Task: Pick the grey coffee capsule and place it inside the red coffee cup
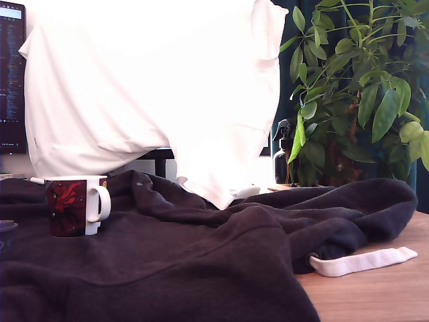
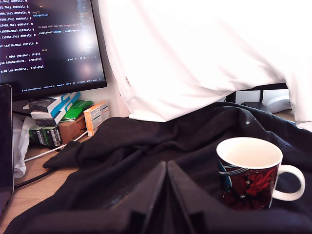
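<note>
The red coffee cup (image 1: 74, 204) stands upright on a black hoodie (image 1: 201, 261) at the exterior view's left, its white handle pointing to that view's right. In the wrist view the cup (image 2: 248, 173) is close ahead of my gripper (image 2: 167, 168), and its white inside looks empty. My two dark fingers meet at their tips, shut, and nothing shows between them. The grey coffee capsule is partly in view at the exterior view's left edge, but out of view in the wrist view. The exterior view does not show my gripper.
A white cloth (image 1: 154, 87) hangs behind the hoodie. A monitor (image 2: 48, 44), stacked boxes (image 2: 63, 114) and cables sit beside it. A leafy plant (image 1: 355, 87) and a spray bottle (image 1: 283, 151) stand at the back right. Bare wooden table (image 1: 375, 295) shows front right.
</note>
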### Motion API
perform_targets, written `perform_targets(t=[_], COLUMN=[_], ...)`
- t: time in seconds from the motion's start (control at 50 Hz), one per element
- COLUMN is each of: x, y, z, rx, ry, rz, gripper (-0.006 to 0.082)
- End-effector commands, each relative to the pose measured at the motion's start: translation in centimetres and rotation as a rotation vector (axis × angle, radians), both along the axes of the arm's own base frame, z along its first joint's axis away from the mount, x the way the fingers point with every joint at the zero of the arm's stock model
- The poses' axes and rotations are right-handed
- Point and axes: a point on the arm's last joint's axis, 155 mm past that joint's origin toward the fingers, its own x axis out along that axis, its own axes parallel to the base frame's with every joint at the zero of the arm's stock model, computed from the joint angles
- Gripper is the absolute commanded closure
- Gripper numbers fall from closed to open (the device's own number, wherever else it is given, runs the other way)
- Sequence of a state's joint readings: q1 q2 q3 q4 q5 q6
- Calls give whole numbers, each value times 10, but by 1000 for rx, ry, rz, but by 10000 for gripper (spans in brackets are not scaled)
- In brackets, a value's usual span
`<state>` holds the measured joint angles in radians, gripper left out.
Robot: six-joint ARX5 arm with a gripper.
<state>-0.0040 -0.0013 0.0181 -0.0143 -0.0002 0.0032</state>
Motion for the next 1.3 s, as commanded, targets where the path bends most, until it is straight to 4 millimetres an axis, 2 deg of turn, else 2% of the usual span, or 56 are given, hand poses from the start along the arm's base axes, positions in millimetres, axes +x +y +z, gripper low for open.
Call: perform_targets(t=[0.0, 0.3, 0.36, 0.54, 0.64, 0.68, 0.72, 0.84, 0.9, 0.96, 1.28], x=[1, 1, 1, -6, -7, -6, -5, -4, -4, -3, 2], y=[-14, -18, -23, -39, -44, -48, -51, -60, -65, -66, -73], z=[-22, -20, -11, 35, 33, 26, 16, -7, -15, -21, -58], rx=[-73, -114, -146, -210, -207, -208, -211, -222, -221, -218, -159], ry=[46, 43, 10, -160, -152, -119, -78, 23, 57, 84, 230], rz=[-60, -80, -113, -217, -245, -260, -270, -298, -311, -311, -303], gripper=[781, 780, 780, 780, 767, 726, 633, 167, 7, -31, -31])
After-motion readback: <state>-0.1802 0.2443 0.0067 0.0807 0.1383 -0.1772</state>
